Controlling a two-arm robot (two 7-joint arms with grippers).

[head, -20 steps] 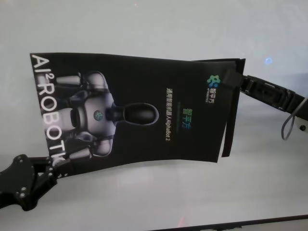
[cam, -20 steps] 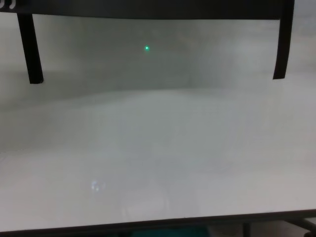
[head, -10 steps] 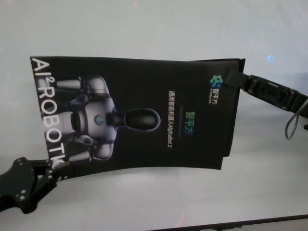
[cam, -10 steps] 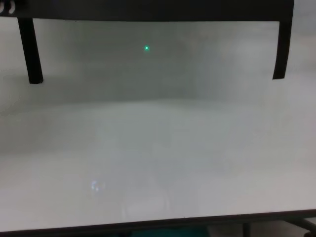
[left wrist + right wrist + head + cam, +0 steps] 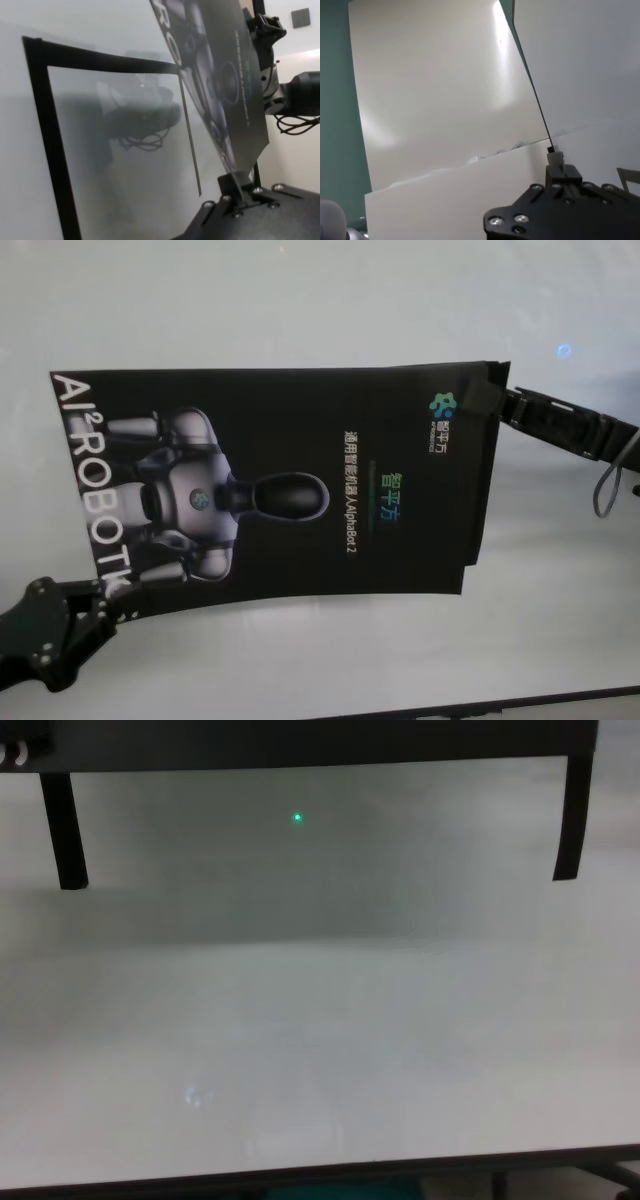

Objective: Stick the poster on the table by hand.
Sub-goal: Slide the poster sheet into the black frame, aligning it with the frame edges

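While both arms keep the sheet stretched between them, the left end effector (image 5: 100, 592) sits at the lower left of the head view, its fingers pinched narrow on the poster's near-left corner; the left wrist view shows the thin edge clamped between them. The right end effector (image 5: 487, 400) at the upper right is likewise closed on the opposite corner. Between them the poster (image 5: 290, 480) fills the middle of the head view, printed face up, hanging above the table (image 5: 300, 300) rather than lying on it: the left wrist view shows open space and a shadow under the sheet. Its right-hand margin looks folded or doubled near the right end effector.

Judging from this, the chief risk is a crooked or creased landing. With only two diagonal corners held, the free corners may sag and touch first, trapping a wrinkle. Uneven lowering, or a corner slipping from either thin pinch, could skew the sheet.
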